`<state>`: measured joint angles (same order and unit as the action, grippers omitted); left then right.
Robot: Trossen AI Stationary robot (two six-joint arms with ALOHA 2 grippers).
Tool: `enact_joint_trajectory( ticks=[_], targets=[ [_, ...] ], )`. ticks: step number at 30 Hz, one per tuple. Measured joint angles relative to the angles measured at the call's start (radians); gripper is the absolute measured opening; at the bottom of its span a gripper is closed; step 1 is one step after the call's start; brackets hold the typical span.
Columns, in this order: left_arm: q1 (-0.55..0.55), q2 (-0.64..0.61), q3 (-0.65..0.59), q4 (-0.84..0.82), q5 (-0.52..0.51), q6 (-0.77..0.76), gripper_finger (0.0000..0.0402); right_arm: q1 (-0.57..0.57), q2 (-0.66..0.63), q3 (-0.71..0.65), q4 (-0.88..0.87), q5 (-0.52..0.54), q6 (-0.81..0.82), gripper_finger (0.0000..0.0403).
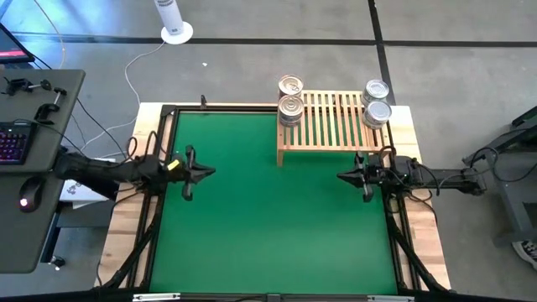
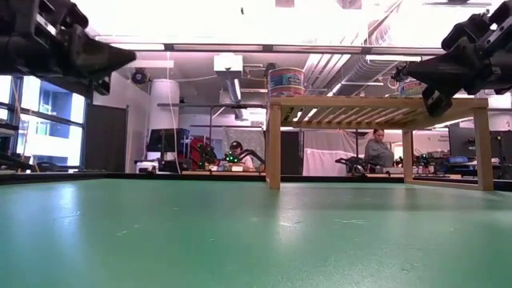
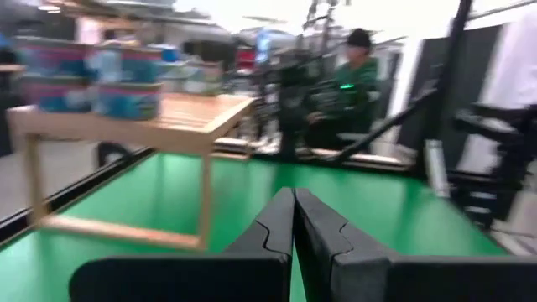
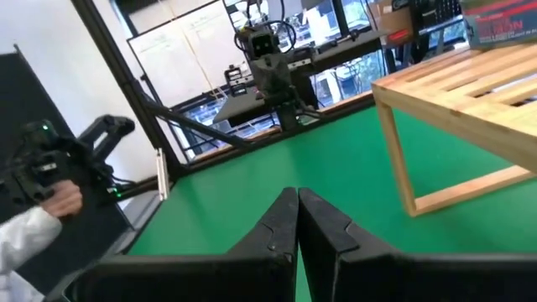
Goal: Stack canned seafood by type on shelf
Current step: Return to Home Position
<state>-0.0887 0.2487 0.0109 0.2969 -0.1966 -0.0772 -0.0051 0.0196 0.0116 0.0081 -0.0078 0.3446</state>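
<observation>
The light-wood slatted shelf (image 1: 331,122) stands on its legs at the far right of the green mat (image 1: 268,226). Canned seafood tins rest on its top: two shiny lids at the left end (image 1: 290,96) and two at the right end (image 1: 377,102). In the low view, tins (image 2: 286,82) show on the shelf (image 2: 376,104). My left gripper (image 1: 211,173) hovers shut over the mat's left side, pointing level toward the right. My right gripper (image 1: 341,176) hovers shut just in front of the shelf, pointing left. Both are empty (image 3: 294,222) (image 4: 298,222).
Black frame rails (image 1: 159,193) border the mat on the pale wooden table. A desk with a keyboard (image 1: 13,143) stands to the left, and a white post base (image 1: 176,32) stands beyond the far edge. People (image 2: 376,148) are in the room behind. Bare mat lies between the grippers.
</observation>
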Motion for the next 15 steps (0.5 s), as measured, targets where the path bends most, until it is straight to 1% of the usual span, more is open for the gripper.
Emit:
enact_joint_trajectory(
  ticks=[2,9,12,15],
  targets=[
    [0.042,-0.017,0.0,-0.008,0.079,0.004,0.0,0.0,0.0,0.0,0.0,0.0,0.018,0.0003],
    [0.215,-0.134,0.0,-0.143,0.201,0.044,0.0,0.0,0.0,0.0,-0.001,0.0,0.016,0.0003],
    [0.248,-0.191,0.0,-0.151,0.264,0.053,0.0,0.0,0.0,0.0,-0.001,0.0,0.015,0.0003],
    [0.248,-0.244,0.0,-0.146,0.275,0.058,0.0,0.0,0.0,0.0,-0.001,0.0,0.015,0.0003]
  ],
)
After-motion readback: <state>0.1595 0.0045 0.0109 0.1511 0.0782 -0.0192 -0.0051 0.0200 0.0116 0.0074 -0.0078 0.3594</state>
